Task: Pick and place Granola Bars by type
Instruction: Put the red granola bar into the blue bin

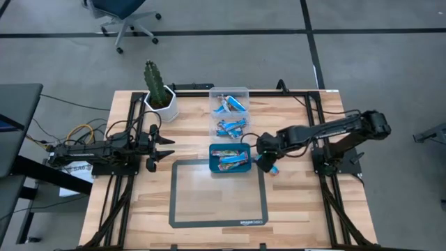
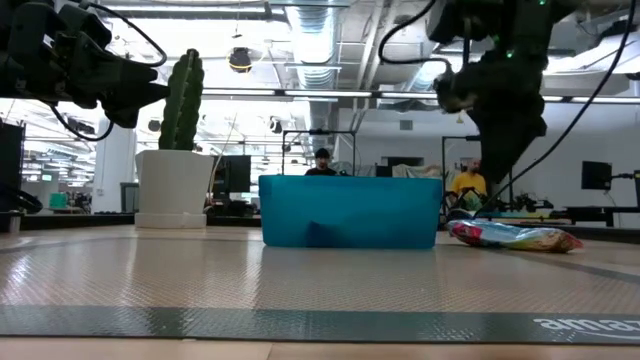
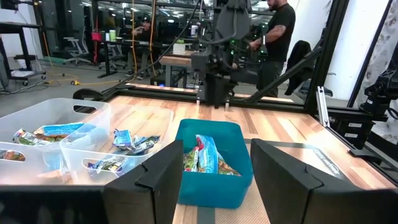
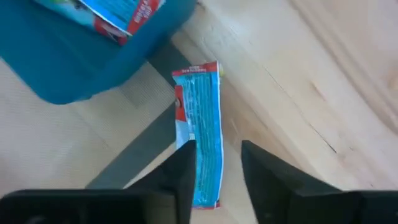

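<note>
Overhead view: right tool (image 1: 267, 164) sits just beside the teal tray (image 1: 213, 159), above a granola bar (image 1: 271, 169) on the surface (image 1: 300, 209). Left tool (image 1: 167, 148) waits apart, fingers spread. Right wrist view: fingers (image 4: 180, 171) apart, bar (image 4: 200, 130) lying loose.

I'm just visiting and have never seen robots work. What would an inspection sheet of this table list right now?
Surface: wooden table with a grey-bordered mat.
Job's things: blue granola bar lying beside the teal tray, which holds bars; more in the clear plastic box.
Clutter: potted cactus.
End effectors: right end effector open above the loose bar; left end effector open, waiting.
Cables: yellow and dark wires off the table's left edge.
Surroundings: office chair; people in the room behind.
</note>
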You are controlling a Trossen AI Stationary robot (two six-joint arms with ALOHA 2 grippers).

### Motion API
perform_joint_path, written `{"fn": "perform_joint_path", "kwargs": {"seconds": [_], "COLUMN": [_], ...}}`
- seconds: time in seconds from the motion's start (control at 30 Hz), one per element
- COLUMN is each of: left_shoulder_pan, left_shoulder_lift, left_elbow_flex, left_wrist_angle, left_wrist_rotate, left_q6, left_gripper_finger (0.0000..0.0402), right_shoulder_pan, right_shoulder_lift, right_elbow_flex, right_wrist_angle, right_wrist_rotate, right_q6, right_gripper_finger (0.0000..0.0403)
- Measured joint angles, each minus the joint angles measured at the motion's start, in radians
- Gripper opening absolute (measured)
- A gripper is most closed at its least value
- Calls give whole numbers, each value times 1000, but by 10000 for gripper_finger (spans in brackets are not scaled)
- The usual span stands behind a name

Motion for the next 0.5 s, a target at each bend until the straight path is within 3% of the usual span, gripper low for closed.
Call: {"fn": "perform_joint_path", "kwargs": {"seconds": [0.33,0.5], "left_shoulder_pan": [0,0], "left_shoulder_lift": [0,0], "left_elbow_flex": [0,0], "left_wrist_angle": [0,0], "left_wrist_rotate": [0,0], "left_q6": [0,0], "left_gripper_finger": [180,180], "right_shoulder_pan": [28,42], "right_shoulder_lift": [123,176], "right_elbow_flex": [0,0], "right_wrist_angle": [15,41], "right_wrist_rotate": [-45,-45], "right_q6": [-52,-100], "right_gripper_finger": [258,286]}}
